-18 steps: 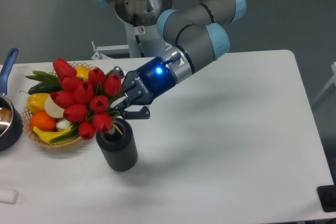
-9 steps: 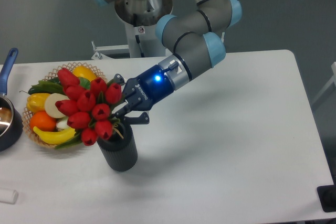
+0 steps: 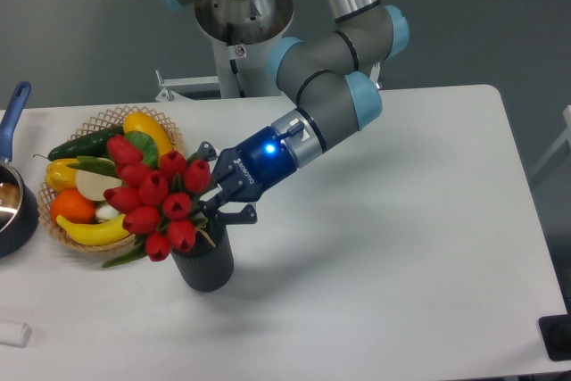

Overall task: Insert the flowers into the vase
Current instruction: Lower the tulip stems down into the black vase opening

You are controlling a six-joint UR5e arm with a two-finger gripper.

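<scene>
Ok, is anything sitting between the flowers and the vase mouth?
Nothing visible. The flowers, held by the end effector, lean over the vase with stems already at its mouth. The basket is beside it.

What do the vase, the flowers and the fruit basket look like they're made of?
The vase looks like matte dark plastic or rubber: ribbed sides, no shine; ceramic can't be excluded. The flowers seem artificial, plastic or fabric: the red buds are uniform and smooth. The basket looks like woven wicker, with an open lattice rim in tan.
</scene>
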